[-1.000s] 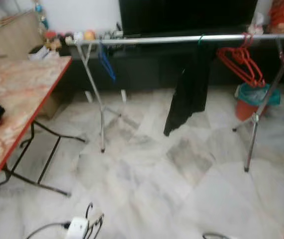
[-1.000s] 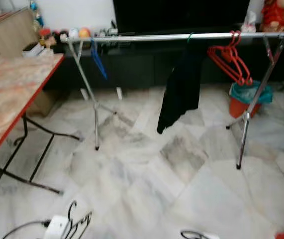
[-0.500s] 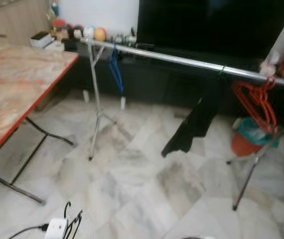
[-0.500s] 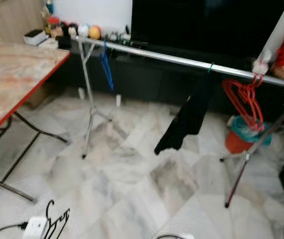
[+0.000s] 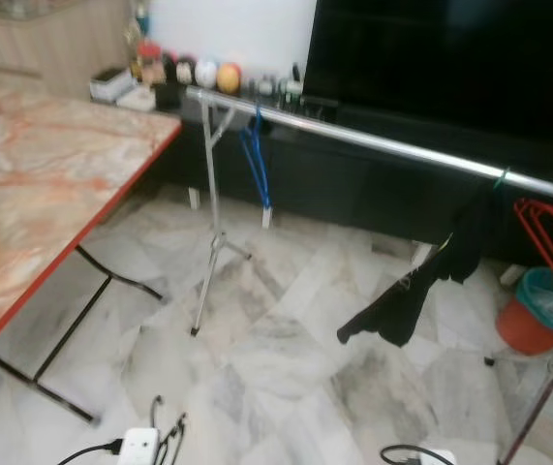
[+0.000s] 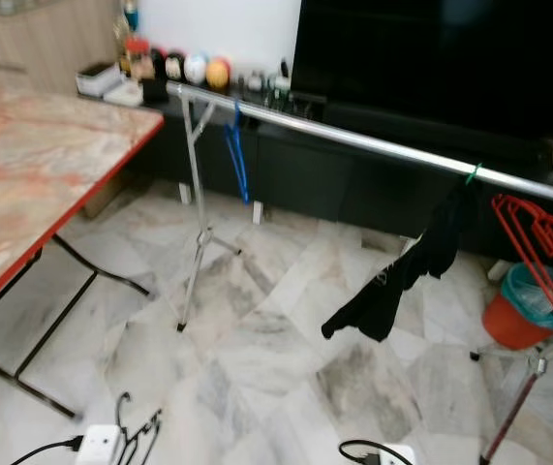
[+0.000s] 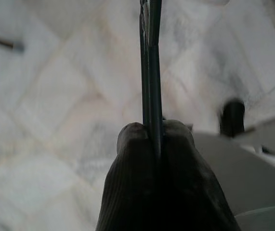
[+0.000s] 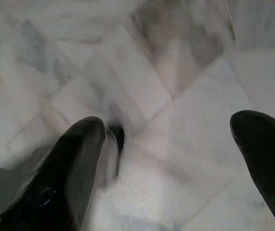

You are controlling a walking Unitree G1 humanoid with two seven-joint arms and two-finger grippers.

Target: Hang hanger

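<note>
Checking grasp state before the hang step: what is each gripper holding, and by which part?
The left gripper has its fingers shut on a thin dark hanger, pinched on its wire; which part of it cannot be told. The right gripper is open, holding nothing.

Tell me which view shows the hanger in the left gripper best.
The left wrist view: the left gripper has its jaws shut on the hanger, whose thin dark wire runs away over the floor. The eye views show its black hook low down; the right wrist view shows open jaws and floor.
</note>
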